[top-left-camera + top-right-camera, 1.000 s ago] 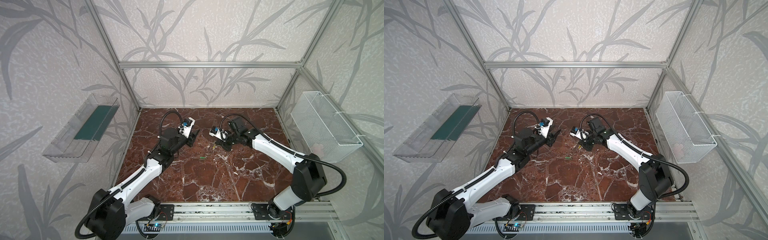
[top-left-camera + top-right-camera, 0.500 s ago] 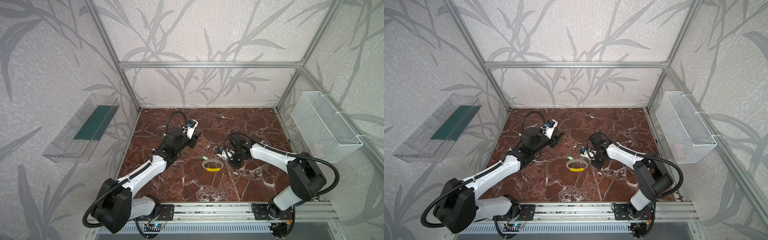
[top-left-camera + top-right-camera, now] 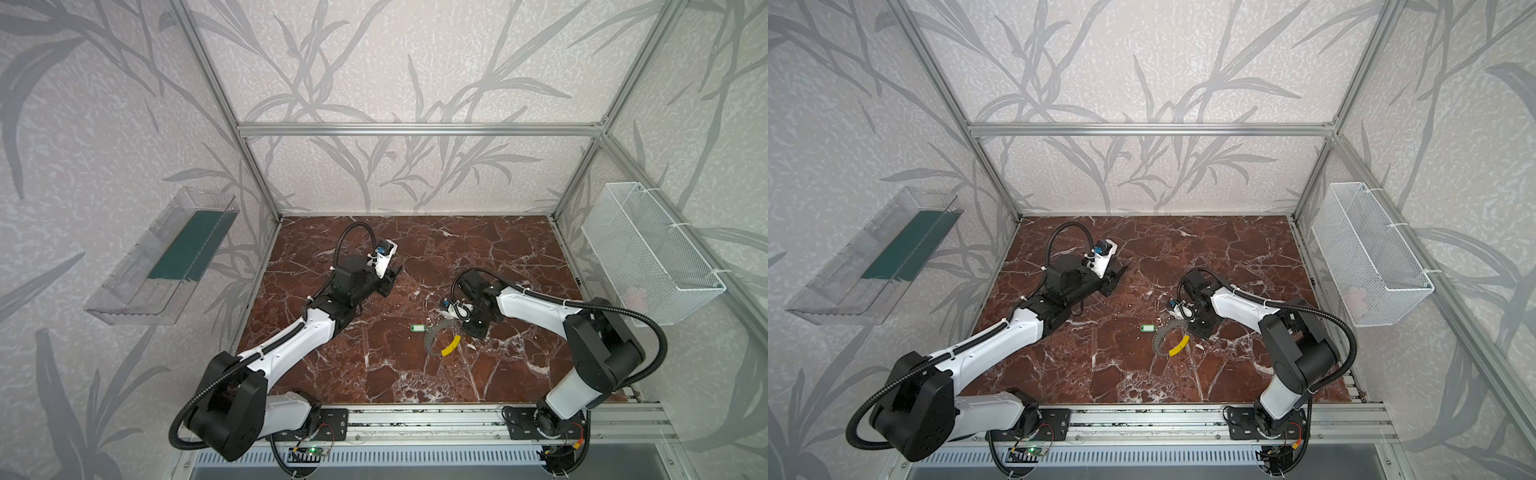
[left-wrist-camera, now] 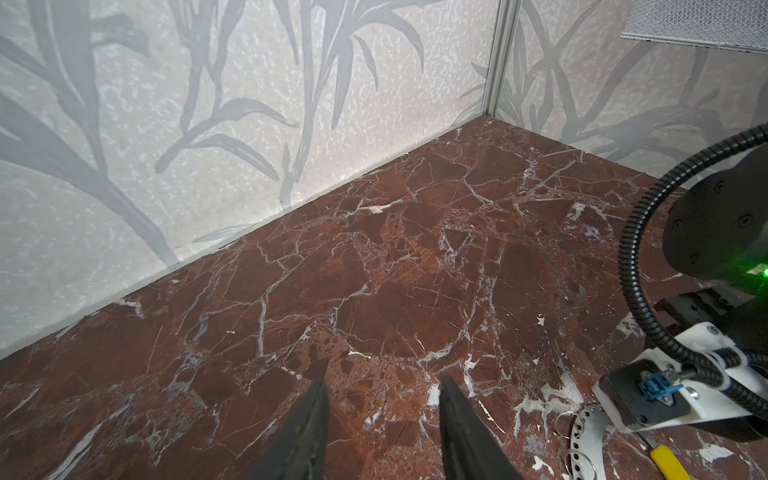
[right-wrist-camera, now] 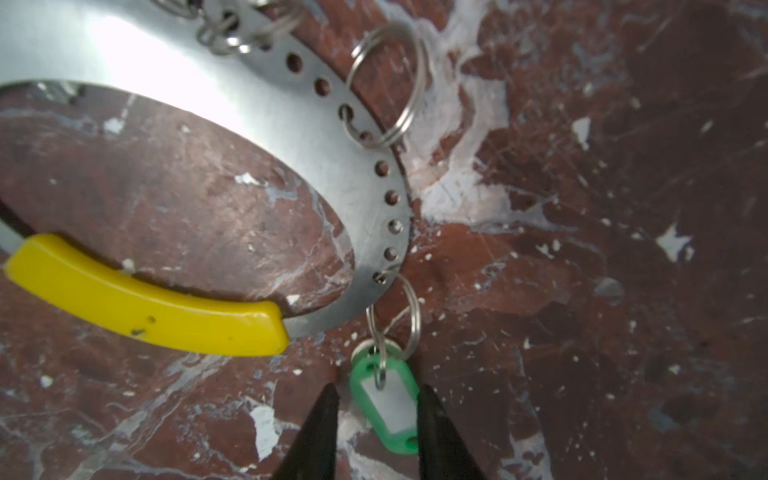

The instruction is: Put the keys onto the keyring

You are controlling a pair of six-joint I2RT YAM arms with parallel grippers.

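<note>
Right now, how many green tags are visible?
2. One green tag lies left of the keyring in both top views; another, linked to that ring, sits between the right gripper's fingers. More may be hidden.

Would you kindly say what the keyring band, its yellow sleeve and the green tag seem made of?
Band: likely steel, brushed grey, with bright glare. Sleeve: seemingly plastic, opaque glossy yellow, slightly pitted. Tag: probably moulded plastic, glossy green.

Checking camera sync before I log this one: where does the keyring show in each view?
Both top views: the keyring lies flat just below the picture's centre.
Left wrist: a perforated arc beside the right arm's camera mount.
Right wrist: close up, just ahead of the right gripper.
Shared landmark: its yellow sleeve, visible in all four.
</note>
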